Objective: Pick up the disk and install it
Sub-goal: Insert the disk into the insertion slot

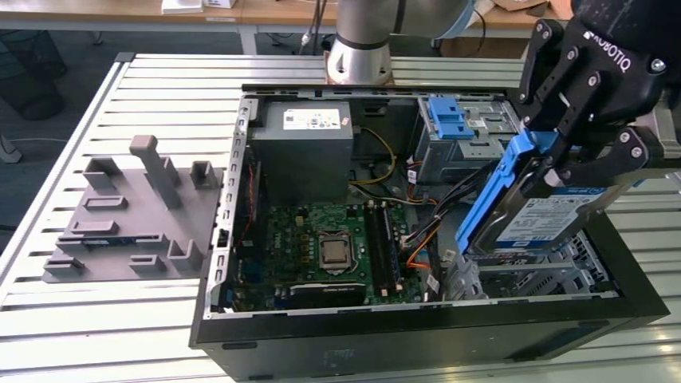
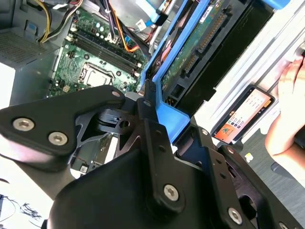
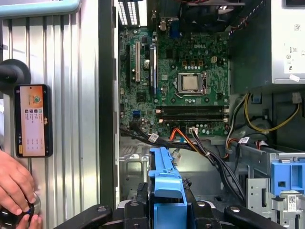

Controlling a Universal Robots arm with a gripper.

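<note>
Black end effector (image 1: 580, 163) clamped on silver hard disk in blue carrier (image 1: 529, 209); white-and-blue label (image 1: 559, 219) print illegible; held tilted above black computer case (image 1: 426, 335).

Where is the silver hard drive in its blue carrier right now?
At the exterior view's right, the silver blue-framed disk hangs tilted in the black gripper, over the grey drive bay.

Around the motherboard (image 1: 319, 243) in the exterior view are the power supply (image 1: 303, 148) at twelve o'clock, the disk (image 1: 537, 217) at three, the fixture plate (image 1: 127, 227) at nine.
</note>
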